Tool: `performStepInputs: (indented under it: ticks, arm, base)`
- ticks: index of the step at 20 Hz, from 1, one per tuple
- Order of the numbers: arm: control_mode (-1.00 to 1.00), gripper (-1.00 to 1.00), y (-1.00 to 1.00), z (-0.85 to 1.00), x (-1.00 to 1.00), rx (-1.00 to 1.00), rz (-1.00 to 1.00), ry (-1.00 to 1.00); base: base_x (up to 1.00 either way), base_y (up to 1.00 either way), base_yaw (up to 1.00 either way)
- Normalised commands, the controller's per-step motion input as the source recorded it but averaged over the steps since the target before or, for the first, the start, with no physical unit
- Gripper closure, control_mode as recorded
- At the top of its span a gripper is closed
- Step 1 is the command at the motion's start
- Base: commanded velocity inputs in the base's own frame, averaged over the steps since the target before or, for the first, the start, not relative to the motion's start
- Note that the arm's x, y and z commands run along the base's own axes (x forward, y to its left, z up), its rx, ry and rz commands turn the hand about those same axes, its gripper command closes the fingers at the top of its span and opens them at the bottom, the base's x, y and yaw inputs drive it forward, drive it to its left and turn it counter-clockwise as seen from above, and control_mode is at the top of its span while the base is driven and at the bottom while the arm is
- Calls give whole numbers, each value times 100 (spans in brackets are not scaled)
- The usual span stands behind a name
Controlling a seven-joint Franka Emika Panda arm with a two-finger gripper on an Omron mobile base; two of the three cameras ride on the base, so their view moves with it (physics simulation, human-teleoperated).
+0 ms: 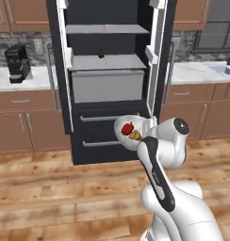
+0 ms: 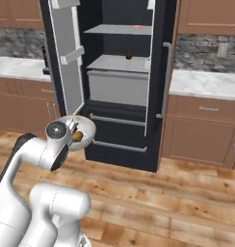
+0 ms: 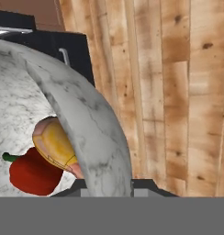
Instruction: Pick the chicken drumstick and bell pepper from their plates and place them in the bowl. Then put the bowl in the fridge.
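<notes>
The white marbled bowl (image 1: 120,124) hangs tilted in the air in front of the open black fridge (image 1: 107,87), at about the height of its lower drawers. My gripper (image 3: 109,186) is shut on the bowl's rim (image 3: 93,124). Inside the bowl lie the red bell pepper (image 1: 127,128) and the golden-brown chicken drumstick (image 1: 135,135), touching each other. In the hand view the bell pepper (image 3: 33,174) sits beside the drumstick (image 3: 54,144), partly hidden by the rim. From the right side the bowl (image 2: 85,126) and the drumstick (image 2: 77,136) peek out behind my wrist. The plates are out of view.
Both fridge doors stand swung open, left (image 1: 58,70) and right (image 1: 159,56). Grey shelves (image 1: 107,61) and a grey drawer (image 1: 107,85) fill the inside; a small dark item (image 1: 102,56) sits on one shelf. Counters flank the fridge, with a coffee machine (image 1: 17,63) at left.
</notes>
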Motion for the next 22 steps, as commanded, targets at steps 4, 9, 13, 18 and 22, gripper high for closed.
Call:
performStepInputs:
  ticks: [4, 9, 13, 18, 22]
  arm:
    - [100, 100, 0, 0, 0, 0, 0, 0]
    - [100, 100, 0, 0, 0, 0, 0, 0]
    - [100, 100, 0, 0, 0, 0, 0, 0]
    - [100, 100, 0, 0, 0, 0, 0, 0]
    - [100, 100, 0, 0, 0, 0, 0, 0]
  base:
    - [68, 39, -40]
    - [78, 40, -22]
    - [80, 48, -5]
    - [79, 48, 1]
    - [87, 21, -4]
